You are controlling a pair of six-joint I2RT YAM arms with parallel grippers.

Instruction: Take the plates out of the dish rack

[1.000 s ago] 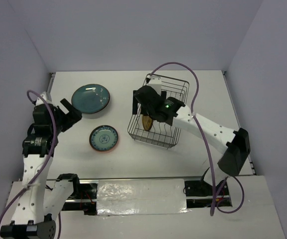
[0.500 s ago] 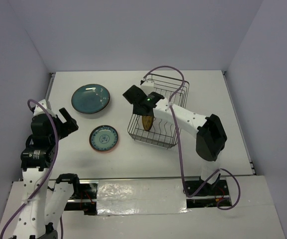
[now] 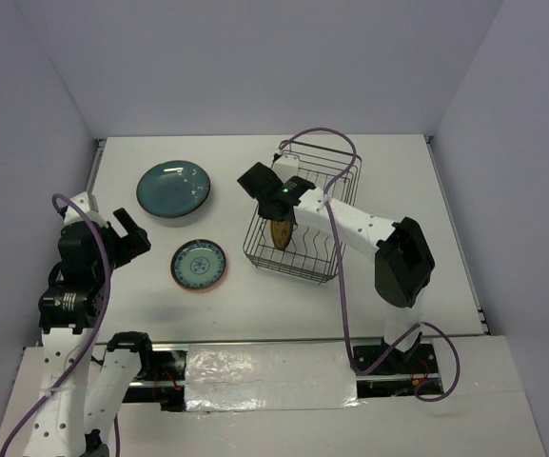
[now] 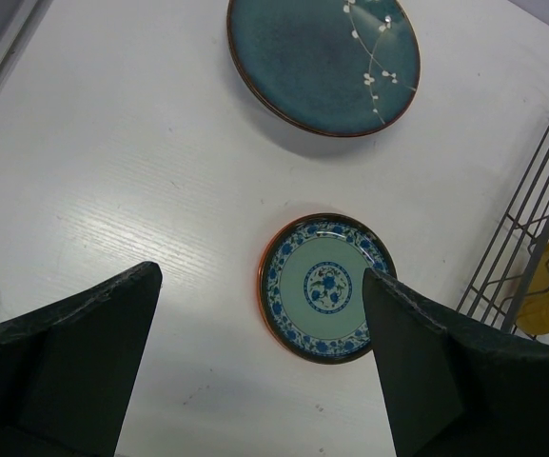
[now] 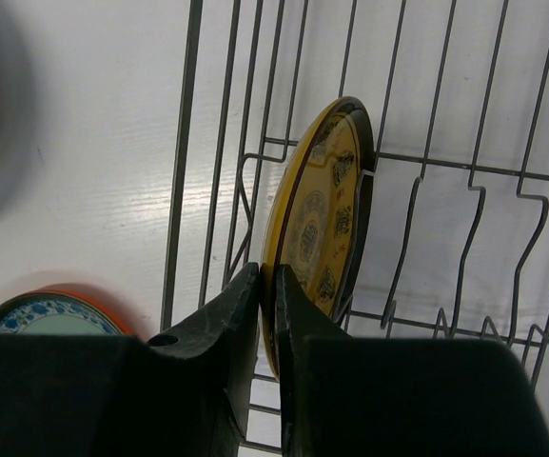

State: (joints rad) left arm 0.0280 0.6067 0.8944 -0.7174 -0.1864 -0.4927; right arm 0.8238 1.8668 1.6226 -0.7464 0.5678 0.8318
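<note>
A mustard-yellow plate [image 5: 322, 209] stands on edge between the prongs of the dark wire dish rack [image 5: 184, 171]. My right gripper [image 5: 266, 271] is shut on that plate's near rim, one finger on each face. From above, the yellow plate [image 3: 281, 234] shows just below the right gripper [image 3: 278, 215] inside the dish rack [image 3: 345, 164]. A dark teal plate [image 3: 173, 188] and a blue-and-white patterned plate [image 3: 199, 266] lie flat on the table to the left. My left gripper [image 4: 262, 276] hangs open to the left of the patterned plate [image 4: 326, 286], holding nothing.
The teal plate [image 4: 322, 57] lies beyond the patterned one, and the rack's side [image 4: 531, 219] rises at the right of the left wrist view. White walls close the table at the back and sides. The right arm's elbow [image 3: 402, 262] stands right of the rack.
The right gripper has closed from wide open onto the yellow plate's rim, and its elbow swung left toward the rack. The left arm has drawn back a little toward the near edge.
</note>
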